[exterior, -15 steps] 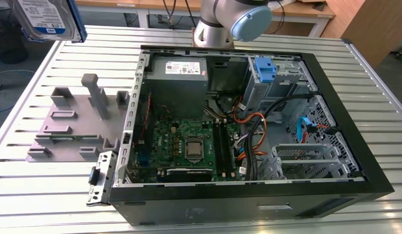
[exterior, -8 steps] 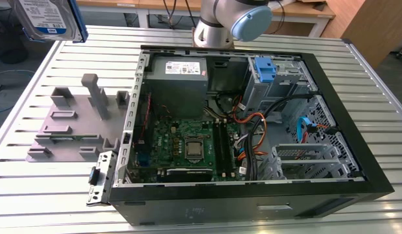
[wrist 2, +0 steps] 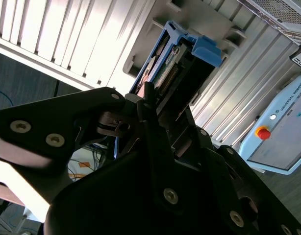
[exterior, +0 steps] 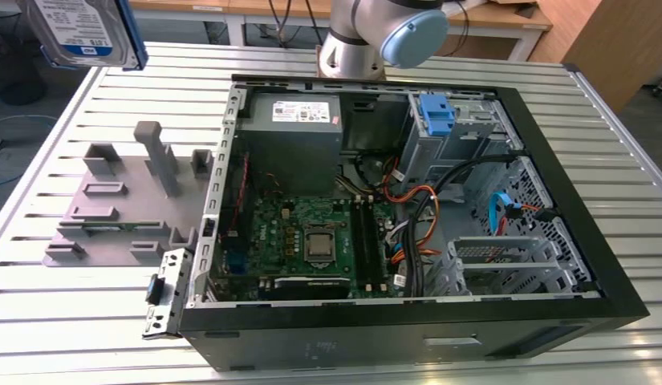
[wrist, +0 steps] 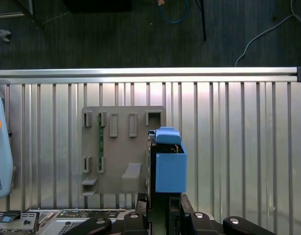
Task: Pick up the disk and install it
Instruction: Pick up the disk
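Silver metal with a white-and-blue label, the disk (exterior: 83, 32) hangs high at the exterior view's left. It sits in its blue carrier, tilted, label toward the camera and well clear of the bench (exterior: 74, 297). Under it on the slatted bench lies a grey slotted fixture (exterior: 122, 204). Further right an open computer case (exterior: 416, 314) lies on its side. At its far end is a grey power-supply box (exterior: 298, 112), with a green motherboard (exterior: 309, 237) in the middle. A lone blue bracket (exterior: 438, 116) sits in the drive cage beyond. The arm (exterior: 384, 36) rises behind the case's far edge, a pale grey joint with a blue cap, and runs out of the top of the frame.

In the first wrist view the claw (wrist: 161, 208) points straight down at the bench. Its dark fingers (wrist: 139, 215) are closed on the disk (wrist: 170, 169), which stands on edge above the fixture's border. In the second wrist view the fingers (wrist 2: 148, 105) grip one end of the disk (wrist 2: 189, 54), and a pale blue teach pendant (wrist 2: 283, 127) lies beyond.
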### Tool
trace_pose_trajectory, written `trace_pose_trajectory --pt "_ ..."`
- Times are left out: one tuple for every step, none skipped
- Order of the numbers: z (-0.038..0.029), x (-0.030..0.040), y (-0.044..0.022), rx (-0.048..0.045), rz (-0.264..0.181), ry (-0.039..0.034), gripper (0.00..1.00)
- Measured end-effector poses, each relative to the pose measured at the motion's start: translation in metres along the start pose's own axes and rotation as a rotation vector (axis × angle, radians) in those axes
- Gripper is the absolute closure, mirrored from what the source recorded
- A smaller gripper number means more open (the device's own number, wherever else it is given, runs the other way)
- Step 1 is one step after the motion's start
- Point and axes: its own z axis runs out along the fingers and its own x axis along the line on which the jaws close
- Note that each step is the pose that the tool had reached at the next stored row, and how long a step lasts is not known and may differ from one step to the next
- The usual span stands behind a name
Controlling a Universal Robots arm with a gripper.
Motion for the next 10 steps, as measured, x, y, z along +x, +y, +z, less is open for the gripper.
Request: trace_pose_trajectory --pt "0.0 0.0 -0.0014 -0.0001 0.0 0.0001 0.65" --pt "0.0 -0.0001 -0.0027 0.0 0.0 0.0 0.65" --pt "0.0 -0.0001 -0.004 0.0 0.0 0.0 0.65" --pt "0.0 -0.0001 -0.0054 -0.0001 0.0 0.0 0.65" --pt "0.0 -0.0002 -0.0069 0.0 0.0 0.0 0.65" --pt "0.0 -0.0002 -0.0084 0.0 0.0 0.0 0.65" --pt "0.0001 -0.0002 -0.0098 0.0 0.0 -0.0001 0.65" --pt "0.0 -0.0003 -0.0113 0.0 0.0 0.0 0.65" --pt "0.0001 -0.0003 -0.0127 0.0 0.0 0.0 0.65" --pt "0.0001 -0.0004 -0.014 0.0 0.0 -0.0001 0.65"
